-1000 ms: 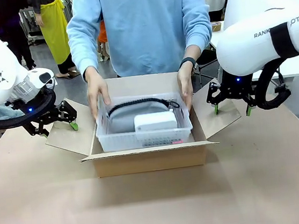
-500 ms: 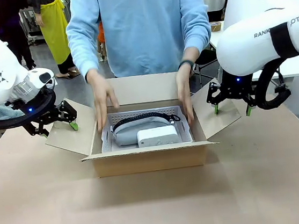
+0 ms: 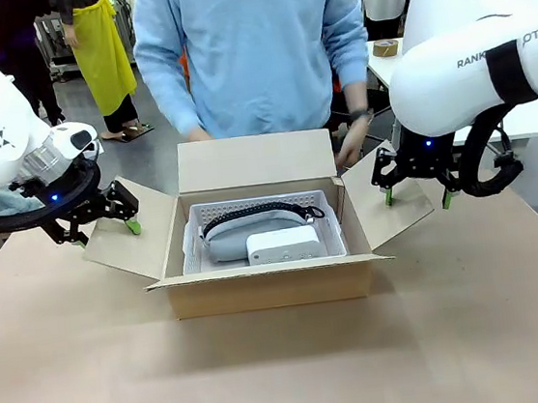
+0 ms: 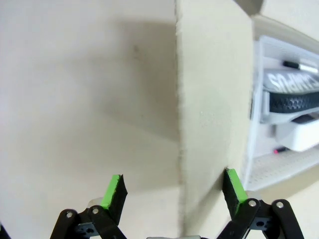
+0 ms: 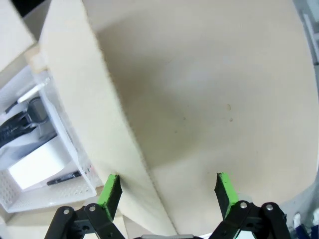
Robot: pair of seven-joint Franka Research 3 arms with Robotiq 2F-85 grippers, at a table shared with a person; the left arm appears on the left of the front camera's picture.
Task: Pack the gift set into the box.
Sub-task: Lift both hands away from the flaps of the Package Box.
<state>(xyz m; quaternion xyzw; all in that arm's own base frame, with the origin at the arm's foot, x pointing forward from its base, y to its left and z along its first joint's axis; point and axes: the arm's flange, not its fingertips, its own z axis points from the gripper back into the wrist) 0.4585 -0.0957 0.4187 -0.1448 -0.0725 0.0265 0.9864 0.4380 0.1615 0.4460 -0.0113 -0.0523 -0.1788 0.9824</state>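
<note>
Left gripper [image 3: 107, 230] hangs just off the box's [image 3: 269, 289] left side, its fingers spread wide and clamped on nothing. In its wrist view the outer edge of the left flap [image 3: 143, 243] runs up between the two green pads, one pad right beside the cardboard and the other well clear. My reading is that it sits there to hold that flap splayed outward so the mouth of the box is free — a brace, not a grasp.

Inside the box the white tray [image 3: 260, 203] lies flat on the bottom, below the rim. The grey pouch [image 3: 234, 237] is in it, with the black strap [image 3: 251, 211] curved over the pouch's top and the small white box [image 3: 284, 245] on the side nearest the box's front wall. The back flap [image 3: 255, 159] stands upright. Beyond the box's far right corner a person's hand [image 3: 348, 147] hangs low, touching neither tray nor cardboard. So the packing itself looks done, and closing the flaps would be what is left.

At the box's right side the right flap [image 3: 380, 220] leans outward like its twin. The right gripper [image 3: 418, 199] straddles its outer edge, fingers just as far apart and gripping nothing. To shut the box, each gripper would first have to let its flap swing inward.
</note>
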